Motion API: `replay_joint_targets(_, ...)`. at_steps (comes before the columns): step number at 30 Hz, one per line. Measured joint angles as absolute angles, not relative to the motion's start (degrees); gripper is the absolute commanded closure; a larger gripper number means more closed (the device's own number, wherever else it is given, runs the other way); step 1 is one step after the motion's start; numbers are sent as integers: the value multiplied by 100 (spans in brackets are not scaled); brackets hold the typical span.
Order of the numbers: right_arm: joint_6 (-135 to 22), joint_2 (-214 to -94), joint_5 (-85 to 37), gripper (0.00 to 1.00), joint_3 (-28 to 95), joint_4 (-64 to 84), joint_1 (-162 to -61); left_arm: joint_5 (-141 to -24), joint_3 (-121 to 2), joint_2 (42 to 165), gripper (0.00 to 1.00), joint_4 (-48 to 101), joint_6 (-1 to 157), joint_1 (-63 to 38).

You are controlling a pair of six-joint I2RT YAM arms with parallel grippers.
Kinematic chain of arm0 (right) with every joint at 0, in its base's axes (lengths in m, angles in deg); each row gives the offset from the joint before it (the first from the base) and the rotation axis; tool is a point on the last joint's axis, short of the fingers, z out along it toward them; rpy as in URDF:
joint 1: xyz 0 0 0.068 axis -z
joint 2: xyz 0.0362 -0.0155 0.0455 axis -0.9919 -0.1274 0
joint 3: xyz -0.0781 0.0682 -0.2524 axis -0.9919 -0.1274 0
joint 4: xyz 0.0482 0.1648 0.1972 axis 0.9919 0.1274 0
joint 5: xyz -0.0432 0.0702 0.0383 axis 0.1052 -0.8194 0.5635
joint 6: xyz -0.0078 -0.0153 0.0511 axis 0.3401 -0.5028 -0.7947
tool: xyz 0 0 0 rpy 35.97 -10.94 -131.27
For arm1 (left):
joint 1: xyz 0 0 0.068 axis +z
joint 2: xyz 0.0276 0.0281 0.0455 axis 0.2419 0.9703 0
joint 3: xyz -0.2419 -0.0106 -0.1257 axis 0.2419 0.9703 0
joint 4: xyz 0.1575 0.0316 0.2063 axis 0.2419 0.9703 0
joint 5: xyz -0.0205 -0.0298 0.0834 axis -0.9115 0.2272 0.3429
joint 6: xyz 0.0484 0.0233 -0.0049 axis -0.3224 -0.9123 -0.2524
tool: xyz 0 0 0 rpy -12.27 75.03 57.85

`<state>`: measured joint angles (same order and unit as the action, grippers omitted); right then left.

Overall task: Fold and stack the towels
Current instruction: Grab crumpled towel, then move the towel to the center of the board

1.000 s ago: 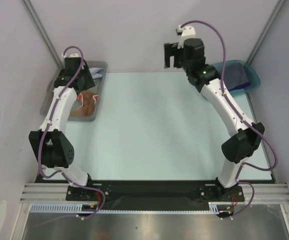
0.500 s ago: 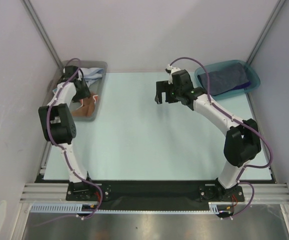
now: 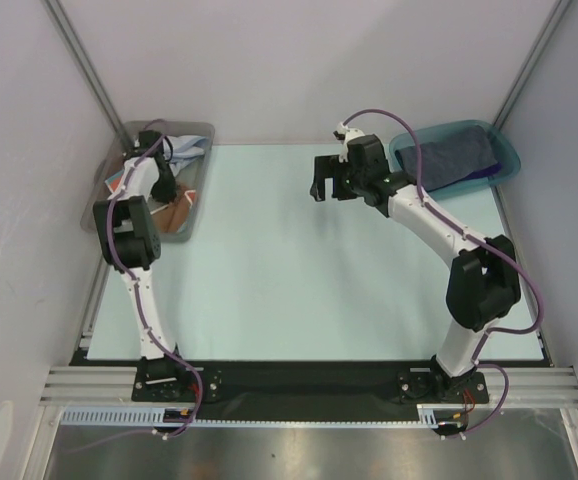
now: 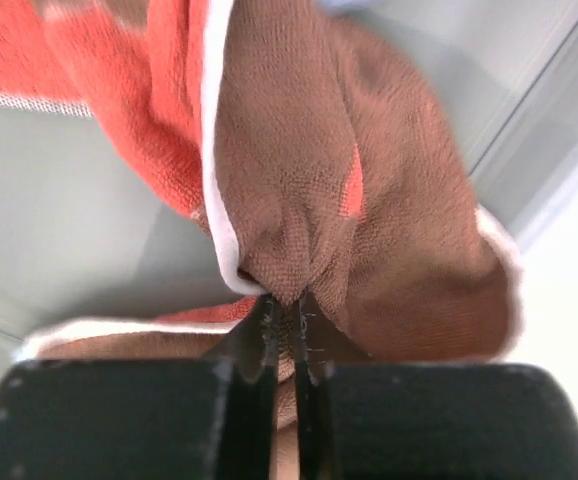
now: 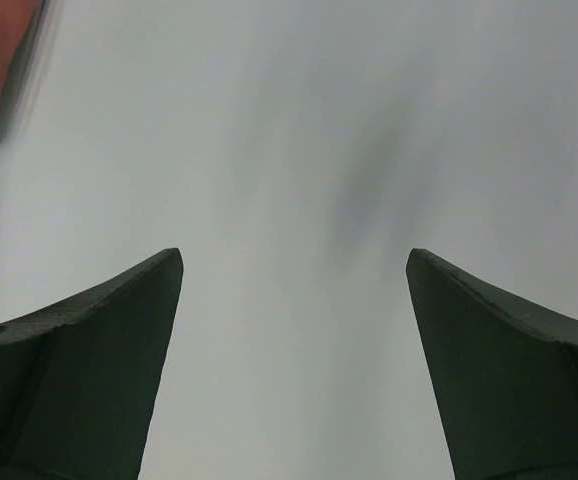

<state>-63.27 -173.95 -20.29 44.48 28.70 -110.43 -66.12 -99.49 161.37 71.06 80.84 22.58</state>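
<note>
Left wrist view has the left jaws clenched on a thin fold of the orange-red towel [image 4: 299, 180], with the cloth bunched above them, its brown side and white hem showing. From above, the left arm [image 3: 129, 235] reaches into the grey bin [image 3: 194, 126] at the far left corner of the counter [image 3: 289, 280], and the towel lies in that bin just beside a pale towel [image 3: 187, 146] heaped at the bin's far end. The right jaws are spread wide and empty, hanging over bare counter near the middle of the far edge, with the right arm [image 3: 429, 215] stretched out from its base. Behind them, a purple towel [image 3: 454, 155] lies in the teal bin [image 3: 509, 160] at the far right corner. The step in hand looks like pulling the next towel out to be spread and folded, so the task is under way. The grip looks like the weak spot: only a small pinch of soft cloth is caught, and it could slip free as the arm lifts. The hanging bulk may also brush the bin wall and drag the light bin along, or snag the pale towel and pull it out too. Because it is held at a fold, not a corner, the cloth will likely land crumpled, leaving the right jaws hunting for an edge.
</note>
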Motion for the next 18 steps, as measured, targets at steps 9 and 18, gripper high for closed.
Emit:
replay_joint_targets(9, -6327, -16851, -2044, 0, 4068, 2852, -11045, -7020, -10982, 15473, 100, 7543, 8093, 2002)
replay_joint_targets(18, -6574, -15133, -1657, 0, 3375, 2885, -10759, -8677, -9227, 11696, 94, 6039, 8436, 30)
